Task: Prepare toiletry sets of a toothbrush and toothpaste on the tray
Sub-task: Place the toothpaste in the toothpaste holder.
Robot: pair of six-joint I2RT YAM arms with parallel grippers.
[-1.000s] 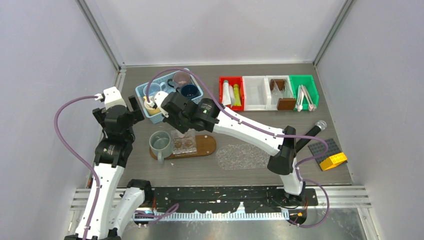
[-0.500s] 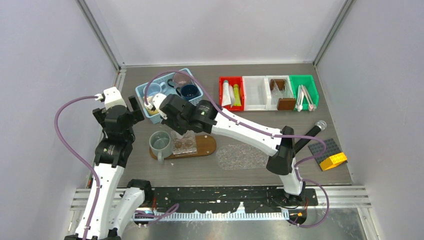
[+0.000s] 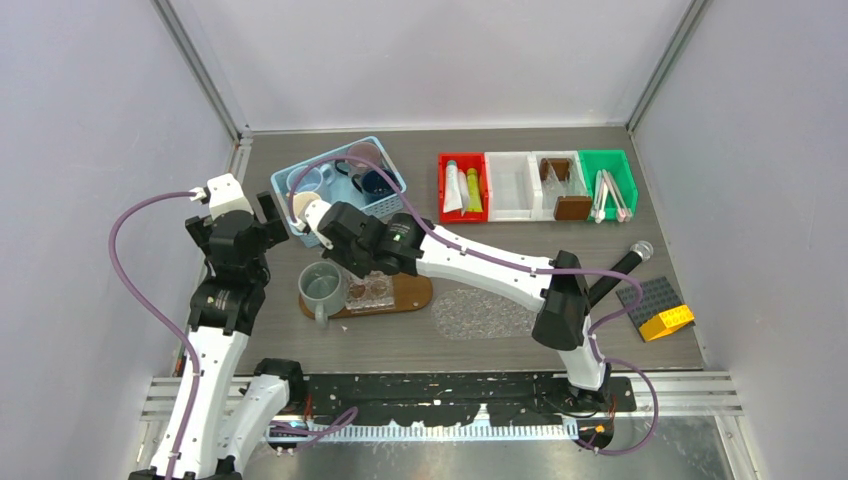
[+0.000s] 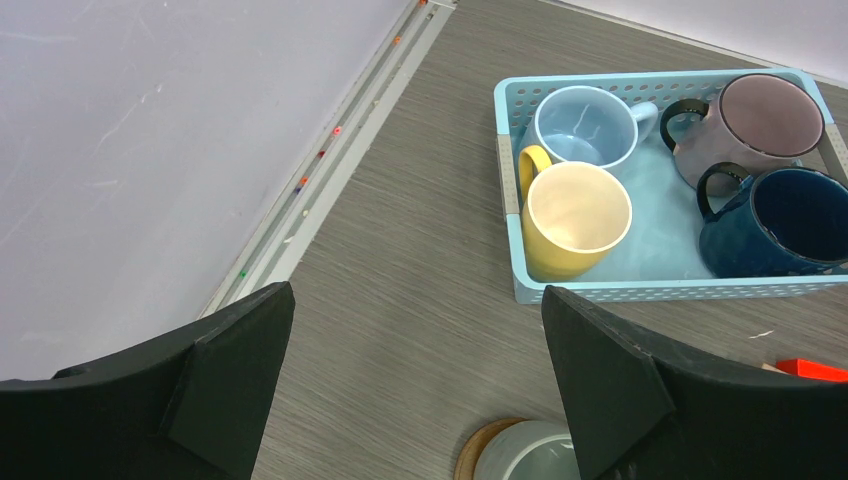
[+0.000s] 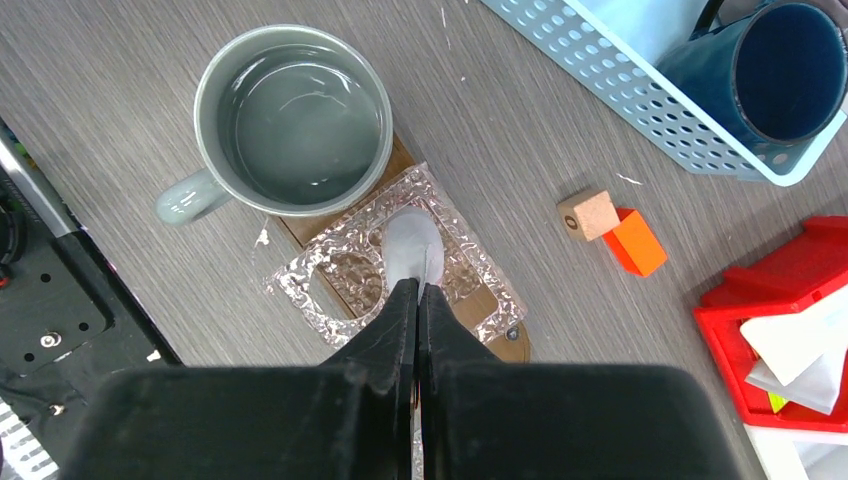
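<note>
While the right arm [image 3: 480,265] reaches across the bench [image 3: 400,345] to the wooden tray [image 3: 412,293], we see from above a grey-green mug [image 3: 322,284] standing on the tray's left end. Toothpaste tubes [image 3: 462,188] lie in the red bin [image 3: 443,185] and toothbrushes [image 3: 608,195] in the green bin [image 3: 622,165].

From the left wrist, we find the left end effector [image 4: 412,300] spread wide above the bench. It is near a blue basket [image 4: 510,215] holding a light blue mug [image 4: 590,125], a cream-yellow mug [image 4: 578,208], a mauve mug [image 4: 770,115] and a navy mug [image 4: 790,215].

From the right wrist, we see the right end effector [image 5: 418,290] pressed together on the narrow end of a pale toothpaste tube [image 5: 410,243]. The tube sits over a clear embossed dish [image 5: 470,275] on the tray, just beside the grey-green mug; we cannot tell whether tube and dish touch. A tan block [image 5: 586,214] and an orange block [image 5: 635,243] touch on the bench nearby.
</note>
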